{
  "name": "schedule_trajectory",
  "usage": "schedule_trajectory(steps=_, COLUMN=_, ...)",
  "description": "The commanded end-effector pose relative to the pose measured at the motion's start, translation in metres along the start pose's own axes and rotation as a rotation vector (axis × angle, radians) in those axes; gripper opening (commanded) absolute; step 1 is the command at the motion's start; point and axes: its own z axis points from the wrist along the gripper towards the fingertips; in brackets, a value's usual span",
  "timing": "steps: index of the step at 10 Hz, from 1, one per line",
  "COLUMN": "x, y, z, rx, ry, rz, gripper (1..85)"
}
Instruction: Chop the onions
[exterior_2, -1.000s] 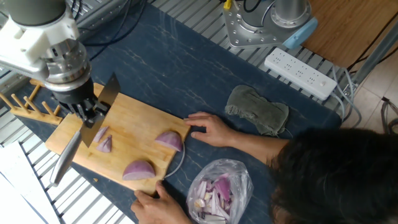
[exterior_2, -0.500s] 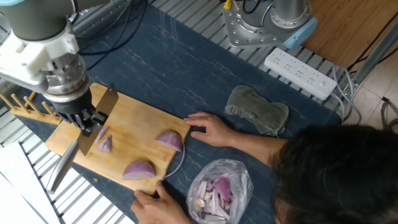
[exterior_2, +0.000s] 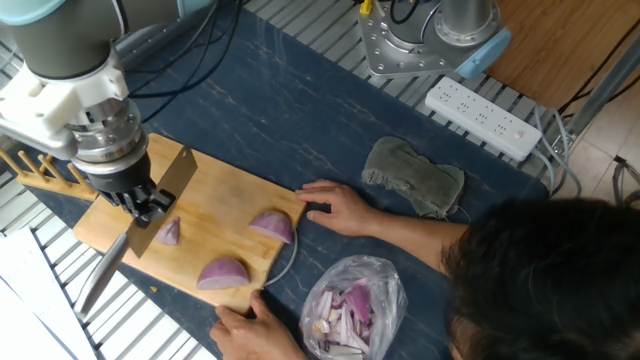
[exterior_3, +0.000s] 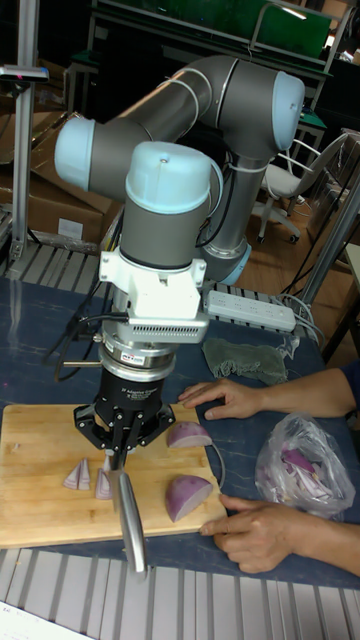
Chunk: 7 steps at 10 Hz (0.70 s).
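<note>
My gripper (exterior_2: 145, 207) is shut on a knife (exterior_2: 105, 268) and hangs over the left end of the wooden cutting board (exterior_2: 230, 195). The knife's long silver part slants down toward the board's front-left edge. The onions are red wedges on the board. A small sliver (exterior_2: 170, 233) lies right beside the knife, a wedge (exterior_2: 272, 225) sits near the right edge, and a larger one (exterior_2: 222, 272) is at the front. In the tall fixed view my gripper (exterior_3: 115, 455) stands just above two slivers (exterior_3: 78, 473), with the wedges (exterior_3: 188, 495) to the right.
A person's hands (exterior_2: 335, 208) (exterior_2: 250, 325) hold the board's right edge and front corner. A clear bag of onion scraps (exterior_2: 350, 305) lies right of the board. Behind it are a grey cloth (exterior_2: 412, 175) and a white power strip (exterior_2: 485, 118). A wooden rack (exterior_2: 40, 170) stands at left.
My gripper with the knife has moved down over the small slivers; one sliver is now hidden behind it. The hands and large wedges have not moved.
</note>
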Motion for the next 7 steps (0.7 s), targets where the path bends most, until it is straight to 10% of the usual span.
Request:
schedule_trajectory(steps=1, x=-0.005, y=0.002, z=0.002, rx=-0.013, ry=-0.017, rz=0.022, gripper=1.0)
schedule_trajectory(steps=7, x=-0.01, y=-0.003, z=0.013, rx=-0.012, ry=-0.038, rz=0.029, gripper=1.0)
